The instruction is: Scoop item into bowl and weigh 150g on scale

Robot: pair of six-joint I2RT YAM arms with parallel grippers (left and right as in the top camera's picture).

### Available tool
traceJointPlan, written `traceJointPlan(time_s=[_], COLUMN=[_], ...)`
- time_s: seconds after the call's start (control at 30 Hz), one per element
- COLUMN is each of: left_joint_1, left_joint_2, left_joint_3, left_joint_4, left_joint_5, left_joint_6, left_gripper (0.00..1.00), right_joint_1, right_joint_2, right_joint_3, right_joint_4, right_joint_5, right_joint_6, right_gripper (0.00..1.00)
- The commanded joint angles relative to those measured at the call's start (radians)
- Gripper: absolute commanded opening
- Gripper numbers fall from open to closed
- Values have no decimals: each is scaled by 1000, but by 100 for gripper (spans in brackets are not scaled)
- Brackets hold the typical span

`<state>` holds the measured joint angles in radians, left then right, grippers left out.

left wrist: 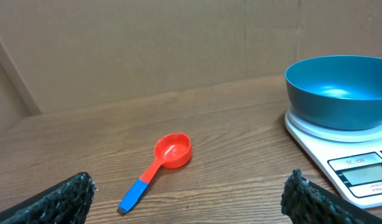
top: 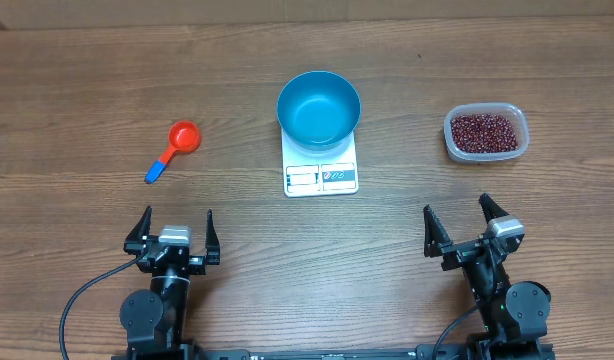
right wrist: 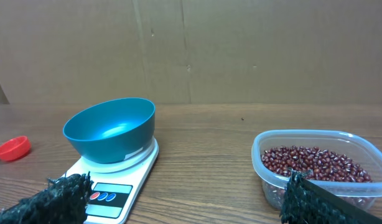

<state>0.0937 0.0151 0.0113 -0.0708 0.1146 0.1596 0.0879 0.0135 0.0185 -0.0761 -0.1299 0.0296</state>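
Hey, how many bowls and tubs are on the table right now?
2. The round bright blue bowl sits empty on the flat white kitchen scale at centre; the clear plastic tub of dark red-brown beans stands toward the right side.

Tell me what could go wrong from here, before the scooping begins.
The scoop lies far left of the bowl, the beans in their clear tub far right; carrying it across could knock the bowl, which only sits on the scale. The scoop is small, so beans might spill onto the table on the way.
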Motion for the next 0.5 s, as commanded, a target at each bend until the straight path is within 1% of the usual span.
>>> traceJointPlan(time_s=[0.0, 0.47], left_joint_1=[9, 9], left_joint_2=[-10, -10], left_joint_3=[-6, -6], left_joint_4=[0, 1], left_joint_5=[-14, -13], left_joint_6=[9, -10], left_gripper=[100, 100], right_joint_1=[7, 7], right_joint_2=[-11, -11], right_joint_3=[-11, -11], right_joint_4=[3, 3], right_joint_5=[6, 6], right_joint_6=[-1, -1], right_gripper=[100, 100])
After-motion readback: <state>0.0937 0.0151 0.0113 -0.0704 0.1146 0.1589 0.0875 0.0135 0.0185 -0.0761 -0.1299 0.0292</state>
